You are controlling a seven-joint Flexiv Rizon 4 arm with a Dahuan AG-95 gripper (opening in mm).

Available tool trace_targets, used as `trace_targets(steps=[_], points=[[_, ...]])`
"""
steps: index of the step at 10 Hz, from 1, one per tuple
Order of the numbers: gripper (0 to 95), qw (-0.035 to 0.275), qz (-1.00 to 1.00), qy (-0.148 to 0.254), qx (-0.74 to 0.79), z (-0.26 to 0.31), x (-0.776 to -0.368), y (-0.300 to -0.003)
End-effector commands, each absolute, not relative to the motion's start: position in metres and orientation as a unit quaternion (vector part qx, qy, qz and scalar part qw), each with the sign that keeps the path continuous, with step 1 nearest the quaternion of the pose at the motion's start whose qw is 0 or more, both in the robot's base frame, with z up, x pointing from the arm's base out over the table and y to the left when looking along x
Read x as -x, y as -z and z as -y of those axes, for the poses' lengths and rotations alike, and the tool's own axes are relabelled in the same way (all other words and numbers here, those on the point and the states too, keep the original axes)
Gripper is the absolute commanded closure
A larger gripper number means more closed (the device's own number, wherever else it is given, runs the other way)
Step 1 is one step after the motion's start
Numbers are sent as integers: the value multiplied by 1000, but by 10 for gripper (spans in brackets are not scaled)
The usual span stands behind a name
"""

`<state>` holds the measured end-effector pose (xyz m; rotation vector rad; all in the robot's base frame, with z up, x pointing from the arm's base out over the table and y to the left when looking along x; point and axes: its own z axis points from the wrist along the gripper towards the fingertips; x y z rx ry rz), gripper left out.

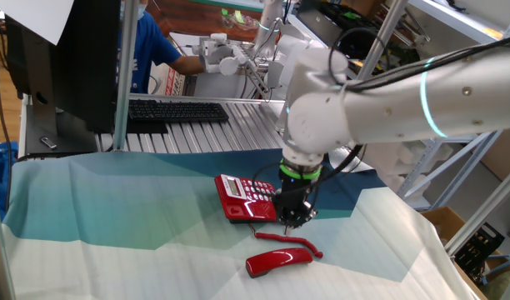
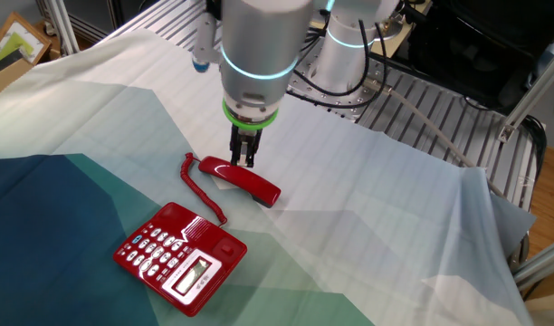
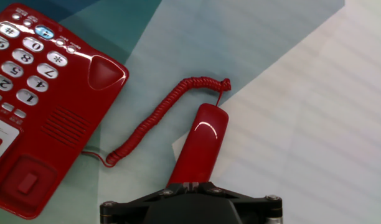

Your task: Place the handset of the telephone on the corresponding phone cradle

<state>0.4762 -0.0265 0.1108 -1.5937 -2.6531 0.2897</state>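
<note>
Handset lies on the table beside the phone, its cradle empty. We see our gripper with fingers together over the handset, holding nothing. We judge the pickup pending; next, open and grasp.

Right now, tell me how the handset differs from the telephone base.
The handset is a narrow, elongated bar; the telephone base is broad and boxy. The handset's surface is plain red; the base carries pale keypad buttons and a label panel. The handset lies off the base on the cloth. Both are glossy red, joined by a coiled cord.
</note>
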Motion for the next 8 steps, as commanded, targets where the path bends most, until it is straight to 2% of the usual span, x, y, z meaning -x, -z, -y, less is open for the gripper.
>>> trace_targets(steps=[1, 4, 8], points=[[950, 31, 854, -76, 513, 27, -475, -114], [950, 42, 850, -68, 521, 27, -475, -115], [950, 40, 861, -67, 502, 27, -475, -115]])
